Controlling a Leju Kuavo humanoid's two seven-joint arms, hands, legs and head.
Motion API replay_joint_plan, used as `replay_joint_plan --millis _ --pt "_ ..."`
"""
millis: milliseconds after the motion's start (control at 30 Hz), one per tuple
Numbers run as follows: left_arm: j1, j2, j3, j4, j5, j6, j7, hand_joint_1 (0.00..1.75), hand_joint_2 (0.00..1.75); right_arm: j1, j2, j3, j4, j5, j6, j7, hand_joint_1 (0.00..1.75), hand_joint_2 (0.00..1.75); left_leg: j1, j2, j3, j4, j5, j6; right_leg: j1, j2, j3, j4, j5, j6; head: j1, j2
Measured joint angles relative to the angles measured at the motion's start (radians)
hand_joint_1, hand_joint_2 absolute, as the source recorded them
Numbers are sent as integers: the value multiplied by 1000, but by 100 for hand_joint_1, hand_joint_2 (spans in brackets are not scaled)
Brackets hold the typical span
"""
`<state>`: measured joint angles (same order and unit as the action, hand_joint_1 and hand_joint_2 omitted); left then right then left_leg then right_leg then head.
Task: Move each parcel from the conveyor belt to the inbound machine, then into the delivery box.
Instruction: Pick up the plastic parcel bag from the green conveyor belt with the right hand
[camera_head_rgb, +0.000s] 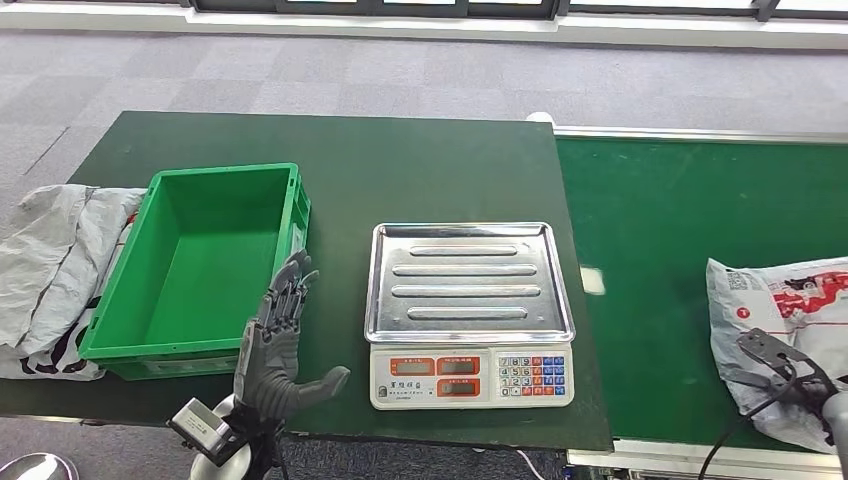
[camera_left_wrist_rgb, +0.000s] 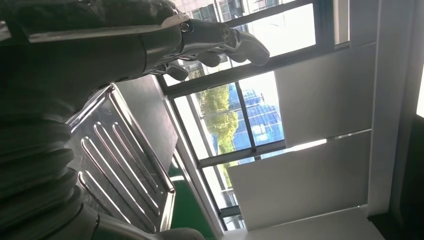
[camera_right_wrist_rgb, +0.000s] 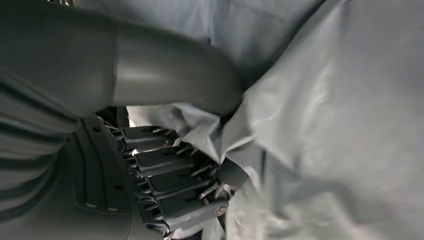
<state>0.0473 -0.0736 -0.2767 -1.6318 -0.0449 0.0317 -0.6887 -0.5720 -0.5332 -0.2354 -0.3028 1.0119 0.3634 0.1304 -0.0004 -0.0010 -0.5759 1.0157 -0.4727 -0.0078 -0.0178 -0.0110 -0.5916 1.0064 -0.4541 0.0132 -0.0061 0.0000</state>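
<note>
On the green conveyor belt at my right lies the grey parcel, its plastic pinched in my right hand, while my left hand hovers, fingers spread, between scale and green box.

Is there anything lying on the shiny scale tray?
No, the steel tray of the scale shows only its bare ribbed surface.
</note>
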Motion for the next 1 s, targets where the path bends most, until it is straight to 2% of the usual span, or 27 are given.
replay_joint_plan --millis 133,200,300,400,467,567,700,867,1000 --pt "0 -5 10 -4 -5 0 1 0 175 -12 11 14 3 13 19 8 175 175 0 0 0 0 0 0 0 0 0 0 0 0 0 0" --pt "1 -7 14 -4 -5 0 2 0 175 -23 17 22 4 12 25 -16 175 175 0 0 0 0 0 0 0 0 0 0 0 0 0 0" --pt "2 -7 18 -4 -6 1 0 0 175 -45 30 25 3 -11 0 -125 175 175 0 0 -5 0 0 0 0 0 1 1 0 0 0 0" --pt "12 -8 30 -18 -8 4 0 0 175 -84 54 35 -16 -18 -91 -262 175 175 0 1 -8 0 0 0 0 1 0 1 0 0 0 0" --pt "23 -11 40 -34 -15 5 6 0 175 -110 74 59 -52 0 -170 -299 175 175 0 1 -4 0 0 0 0 1 0 1 0 0 0 0" --pt "40 -17 48 -56 -24 7 14 0 175 -126 107 120 -146 -2 -250 -304 175 175 0 0 0 0 1 0 0 0 0 1 0 0 0 0" --pt "50 -22 53 -71 -25 12 18 0 175 -126 132 189 -251 -39 -260 -282 175 175 0 -3 0 0 1 0 0 -2 0 1 0 0 0 0" --pt "56 -24 63 -77 -25 18 18 0 175 -125 145 242 -310 -65 -273 -285 175 175 0 -3 0 0 1 0 0 -2 0 1 0 0 0 0" --pt "57 -24 66 -80 -25 19 18 0 175 -95 155 273 -388 -113 -313 -364 175 175 0 -3 0 0 1 0 0 -2 0 1 0 0 0 0"
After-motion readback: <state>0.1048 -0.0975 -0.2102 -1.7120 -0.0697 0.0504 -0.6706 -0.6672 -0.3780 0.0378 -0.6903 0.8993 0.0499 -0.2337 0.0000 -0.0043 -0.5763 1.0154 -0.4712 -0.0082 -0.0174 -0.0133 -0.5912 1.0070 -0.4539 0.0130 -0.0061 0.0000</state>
